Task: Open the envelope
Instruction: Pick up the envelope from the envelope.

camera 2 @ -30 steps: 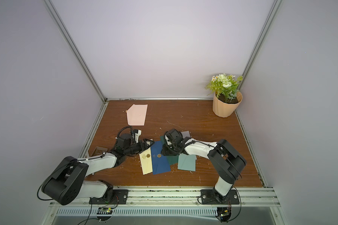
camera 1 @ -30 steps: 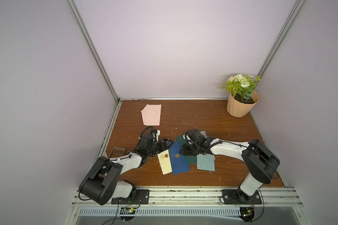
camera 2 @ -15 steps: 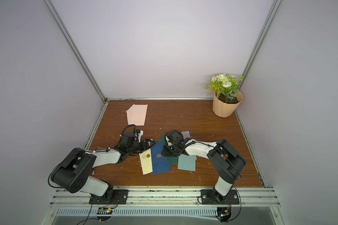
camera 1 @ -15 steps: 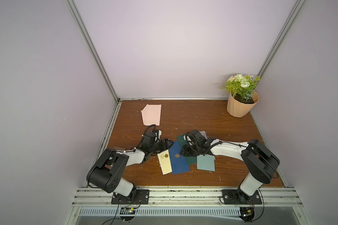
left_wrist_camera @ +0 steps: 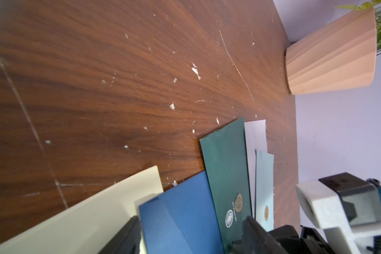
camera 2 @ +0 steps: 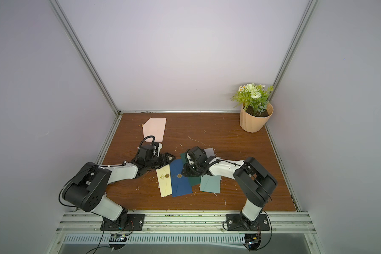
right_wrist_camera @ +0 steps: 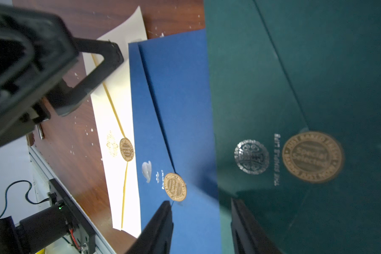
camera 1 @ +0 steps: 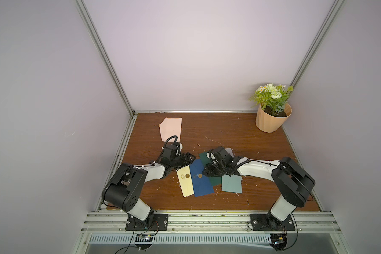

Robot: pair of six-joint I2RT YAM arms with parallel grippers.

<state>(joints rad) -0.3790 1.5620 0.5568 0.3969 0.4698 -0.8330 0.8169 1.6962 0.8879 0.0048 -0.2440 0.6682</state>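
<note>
We see a fan of envelopes lying flat on the brown table [camera 1: 229,136], just toward 6 o'clock from its centre. From the 9 o'clock side to the 3 o'clock side they run cream envelope [camera 1: 186,184], blue envelope [camera 1: 201,184], dark green envelope [camera 1: 215,181] and light teal envelope [camera 1: 231,184]. A grey envelope [camera 1: 229,150] peeks out at the fan's 12 o'clock end. The blue one overlaps the cream, and the dark green overlaps the blue.

The blue envelope's flap lies flat, its tip under a round gold seal [right_wrist_camera: 175,187].

The right gripper [right_wrist_camera: 201,202] hangs low over the seam where dark green meets blue. Its jaws stand partly apart with nothing clamped between them. One fingertip [right_wrist_camera: 163,217] sits just beside the gold seal; we cannot tell whether it touches the paper.

The left gripper [left_wrist_camera: 191,220] is at the fan's 10 o'clock corner, jaws spread wide and holding nothing. In the right wrist view one of its fingers [right_wrist_camera: 106,49] lies over the cream envelope's far corner; we cannot tell if it presses down.

A pink envelope [camera 1: 172,129] lies well apart at 11 o'clock. A flower pot [camera 1: 272,122] stands in the 1 o'clock corner.
</note>
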